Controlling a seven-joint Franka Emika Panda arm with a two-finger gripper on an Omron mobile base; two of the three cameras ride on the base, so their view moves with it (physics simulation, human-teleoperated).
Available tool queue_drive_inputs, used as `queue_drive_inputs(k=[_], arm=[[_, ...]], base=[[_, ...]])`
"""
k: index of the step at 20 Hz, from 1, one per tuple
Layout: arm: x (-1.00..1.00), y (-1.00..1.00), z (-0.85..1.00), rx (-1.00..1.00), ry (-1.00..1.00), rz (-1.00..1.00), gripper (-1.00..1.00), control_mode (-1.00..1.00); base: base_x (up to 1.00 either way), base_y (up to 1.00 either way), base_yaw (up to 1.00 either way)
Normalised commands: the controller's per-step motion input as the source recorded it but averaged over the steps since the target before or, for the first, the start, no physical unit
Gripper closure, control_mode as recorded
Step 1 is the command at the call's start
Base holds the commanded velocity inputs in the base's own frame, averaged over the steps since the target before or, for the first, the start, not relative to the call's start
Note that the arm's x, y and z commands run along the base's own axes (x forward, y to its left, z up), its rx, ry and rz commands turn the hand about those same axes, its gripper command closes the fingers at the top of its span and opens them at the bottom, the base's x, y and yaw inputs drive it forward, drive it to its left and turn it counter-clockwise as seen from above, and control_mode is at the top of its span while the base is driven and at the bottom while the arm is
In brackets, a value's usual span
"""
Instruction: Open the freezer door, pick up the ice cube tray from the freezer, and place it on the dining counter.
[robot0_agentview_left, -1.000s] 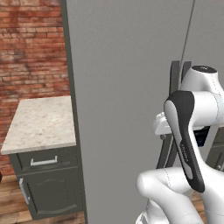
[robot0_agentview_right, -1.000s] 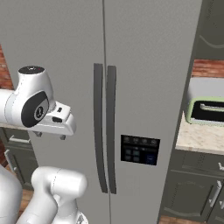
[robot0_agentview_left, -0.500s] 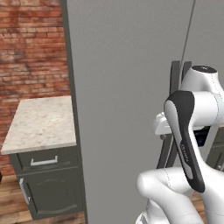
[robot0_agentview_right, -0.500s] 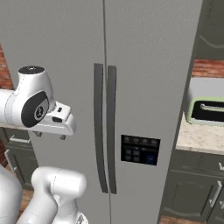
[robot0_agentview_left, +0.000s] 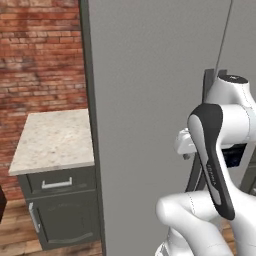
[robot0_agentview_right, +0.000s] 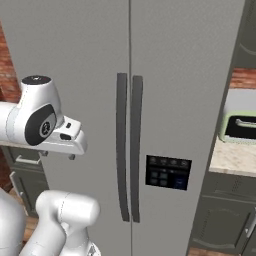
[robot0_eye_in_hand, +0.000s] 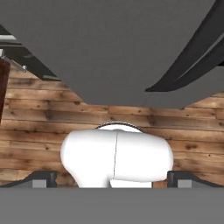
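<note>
Reaching for the freezer door (robot0_agentview_right: 75, 75) handle (robot0_agentview_right: 121, 145), I keep the fingers (robot0_eye_in_hand: 43, 178) apart, aligning squarely before closing.

Freezer (robot0_agentview_right: 150, 75): closed, top and bottom cut off by the edges of both base views, interior hidden behind the freezer door (robot0_agentview_left: 150, 100), whose dark handle (robot0_agentview_left: 207, 85) is largely covered by the white arm in the left base view. Pincer (robot0_eye_in_hand: 112, 180): finger tips (robot0_eye_in_hand: 41, 179) barely clear the bottom of the hand view, spread wide to either side. Small stone tabletop (robot0_agentview_left: 55, 140): its cabinet is visible down to its base; the green appliance (robot0_agentview_right: 240, 127) at right is cut off by the right base view's edge.
</note>
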Motion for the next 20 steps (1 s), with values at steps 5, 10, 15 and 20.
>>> queue_drive_inputs(k=[5,10,15,20], arm=[[0.0,0.0,0.0,0.0,0.0,0.0,-1.0,1.0],[0.0,0.0,0.0,0.0,0.0,0.0,-1.0,1.0],[0.0,-0.01,0.0,0.0,0.0,0.0,-1.0,-1.0],[-0.05,-0.56,0.0,0.0,-0.13,0.06,-1.0,-1.0]], base=[[0.0,0.37,0.0],[0.0,0.04,0.0],[0.0,0.0,0.0],[0.0,0.0,0.0]])
